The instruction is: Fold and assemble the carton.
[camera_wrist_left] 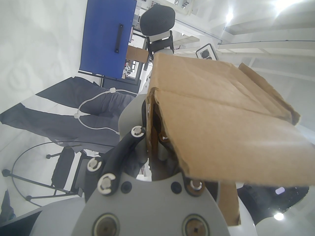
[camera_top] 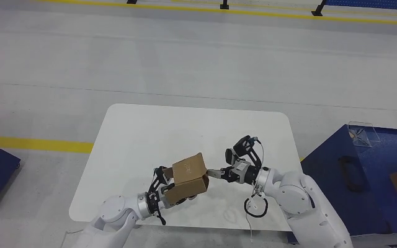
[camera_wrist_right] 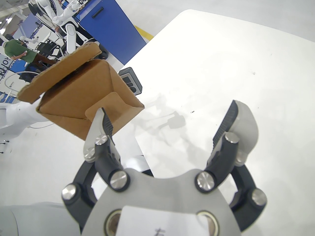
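The brown cardboard carton [camera_top: 189, 178], half folded with its top flap raised, hangs above the white table [camera_top: 186, 124] near its front edge, clamped in the left gripper [camera_top: 162, 184]; the right gripper [camera_wrist_right: 168, 110] gapes wide, one tip touching a small rounded flap

The left arm [camera_top: 118, 211] angles inward with its hand [camera_top: 165, 186] raised and clamped on a wall of the carton [camera_top: 189, 177]. The right arm [camera_top: 291, 189] bends in from the other side, its hand [camera_wrist_right: 169, 121] level with the carton and spread wide. One fingertip [camera_wrist_right: 102, 120] touches the carton's end tab, and the other fingertip [camera_wrist_right: 242, 116] hangs free.
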